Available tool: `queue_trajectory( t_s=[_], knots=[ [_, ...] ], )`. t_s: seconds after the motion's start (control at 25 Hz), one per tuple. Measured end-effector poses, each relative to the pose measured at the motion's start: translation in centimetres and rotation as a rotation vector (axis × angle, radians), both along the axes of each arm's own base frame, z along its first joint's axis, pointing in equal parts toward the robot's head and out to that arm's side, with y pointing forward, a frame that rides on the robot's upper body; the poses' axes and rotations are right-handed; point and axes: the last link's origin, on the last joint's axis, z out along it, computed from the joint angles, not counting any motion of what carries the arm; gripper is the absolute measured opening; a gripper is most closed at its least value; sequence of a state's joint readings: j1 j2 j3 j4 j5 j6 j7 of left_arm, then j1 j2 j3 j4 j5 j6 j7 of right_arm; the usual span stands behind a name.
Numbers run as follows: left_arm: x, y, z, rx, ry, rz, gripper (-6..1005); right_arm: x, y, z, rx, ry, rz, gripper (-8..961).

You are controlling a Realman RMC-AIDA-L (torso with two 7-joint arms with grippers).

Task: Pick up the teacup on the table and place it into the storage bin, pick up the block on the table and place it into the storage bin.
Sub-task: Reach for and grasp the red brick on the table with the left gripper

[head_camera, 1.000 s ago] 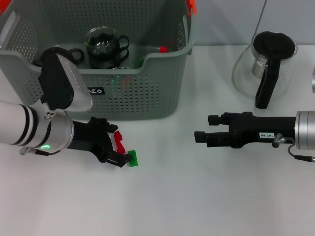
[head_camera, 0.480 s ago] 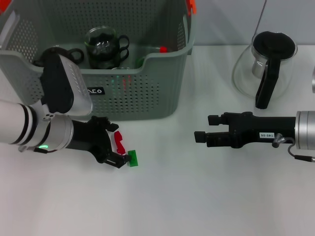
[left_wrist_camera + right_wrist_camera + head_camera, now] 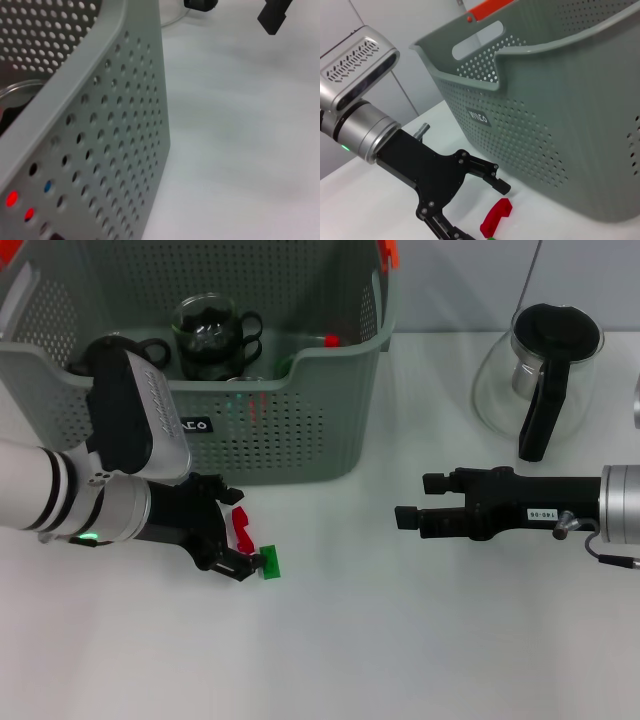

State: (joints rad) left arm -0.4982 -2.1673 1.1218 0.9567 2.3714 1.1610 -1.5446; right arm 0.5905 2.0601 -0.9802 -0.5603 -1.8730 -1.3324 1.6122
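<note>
The grey-green storage bin stands at the back left; it also shows in the right wrist view and the left wrist view. A glass teacup with a black handle stands inside it. A red block and a green block lie on the table in front of the bin. My left gripper is open, low over the table, with the red block between its fingers. My right gripper is open and empty, held above the table to the right.
A glass teapot with a black lid and handle stands at the back right. The white table stretches bare in front. The bin's front wall is close behind the left gripper.
The left arm's wrist has barely moved. Its fingers stay open around the red block. The right arm has not moved.
</note>
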Motion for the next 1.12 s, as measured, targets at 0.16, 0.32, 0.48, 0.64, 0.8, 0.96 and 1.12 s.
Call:
queue_trajectory(
  t_s=[0.16, 0.32, 0.48, 0.64, 0.8, 0.96, 1.12],
  knots=[
    [0.03, 0.03, -0.05, -0.002, 0.006, -0.01, 946, -0.02, 0.02, 0.01, 0.001, 0.0, 0.001, 884],
    [0.08, 0.09, -0.1, -0.004, 0.01, -0.018, 946, -0.05, 0.03, 0.02, 0.0, 0.0, 0.002, 884],
    [0.04, 0.16, -0.23, -0.008, 0.013, -0.018, 931, -0.1, 0.05, 0.04, 0.0, 0.001, 0.004, 884],
    [-0.05, 0.22, -0.25, -0.005, 0.016, -0.024, 915, -0.12, 0.07, 0.05, 0.001, 0.0, 0.005, 884],
    [-0.07, 0.34, -0.27, 0.001, 0.018, -0.024, 900, -0.14, 0.11, 0.06, 0.002, -0.001, 0.006, 885],
    [-0.09, 0.44, -0.29, 0.007, 0.024, -0.027, 885, -0.2, 0.17, 0.07, 0.003, -0.001, 0.007, 885],
    [-0.1, 0.45, -0.3, 0.007, 0.024, -0.026, 869, -0.22, 0.19, 0.07, 0.003, -0.001, 0.008, 885]
  ],
)
